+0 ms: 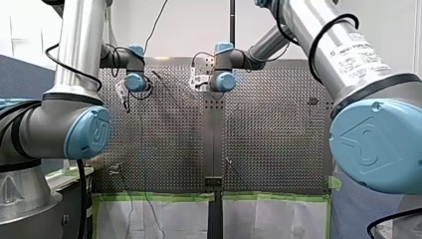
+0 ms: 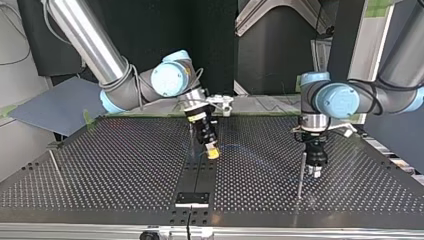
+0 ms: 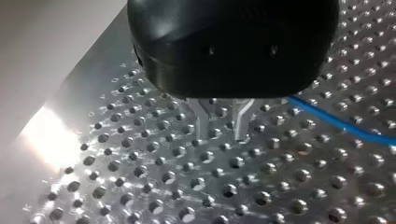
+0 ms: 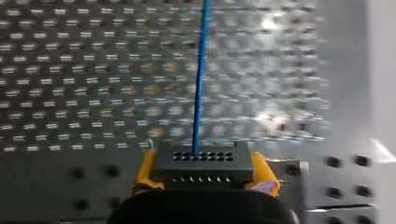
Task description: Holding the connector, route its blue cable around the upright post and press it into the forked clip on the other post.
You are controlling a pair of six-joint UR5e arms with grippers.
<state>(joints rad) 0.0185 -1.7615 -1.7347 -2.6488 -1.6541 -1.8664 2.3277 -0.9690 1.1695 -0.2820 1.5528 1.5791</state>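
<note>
My right gripper (image 4: pixel 204 181) is shut with its yellow pads on a black multi-hole connector (image 4: pixel 203 163). The blue cable (image 4: pixel 201 84) runs from the connector straight ahead over the perforated plate. In the top view my right gripper (image 2: pixel 212 151) hangs tilted over the table's middle, just in front of a thin upright post (image 2: pixel 192 139). My left gripper (image 2: pixel 314 172) points down at that view's right, close beside another thin post (image 2: pixel 301 175). In the left wrist view my left gripper (image 3: pixel 222 135) has its metal fingers apart with nothing between them. The blue cable (image 3: pixel 345 125) lies beside it on the plate.
A black plate (image 2: pixel 192 199) with a dark wire sits at the top view's near edge of the perforated table (image 2: pixel 125 170). A thin rod (image 2: pixel 55 165) leans at that view's left. Green tape (image 1: pixel 159 197) lines the table edge in the front view.
</note>
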